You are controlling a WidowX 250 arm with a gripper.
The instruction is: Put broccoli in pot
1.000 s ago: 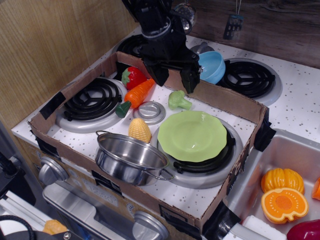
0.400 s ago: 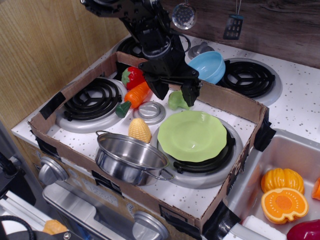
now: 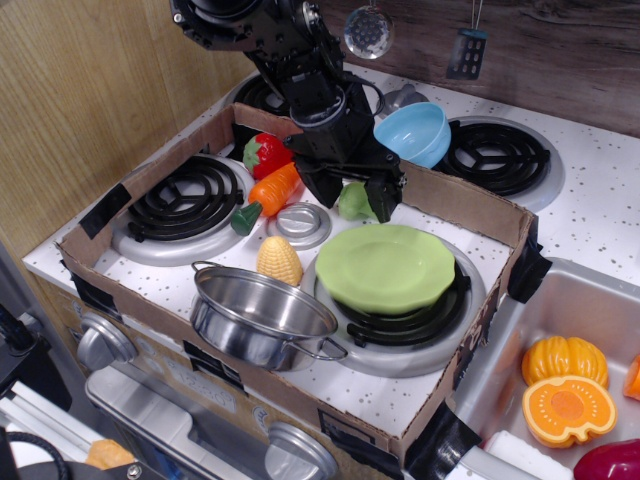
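Observation:
The light-green broccoli (image 3: pixel 351 202) lies on the white stove top just behind the lime-green plate. My gripper (image 3: pixel 356 205) has come down over it, with one black finger (image 3: pixel 325 188) on its left and the other on its right. The jaws stand open around the broccoli and I cannot see them pressing on it. The right finger is at the plate's far rim. The shiny steel pot (image 3: pixel 262 316) stands empty at the front of the stove, well in front of and left of the gripper.
The lime-green plate (image 3: pixel 388 268) sits tilted on the front right burner. The corn (image 3: pixel 279 262), a carrot (image 3: pixel 275 189), a strawberry (image 3: pixel 265 155) and a metal ring (image 3: pixel 299 222) lie left of the gripper. A cardboard wall (image 3: pixel 460 205) rings the stove, with a blue bowl (image 3: pixel 415 133) behind it.
The gripper has come straight down from above the back wall so that it straddles the broccoli. The green plate now looks tilted and flatter than before.

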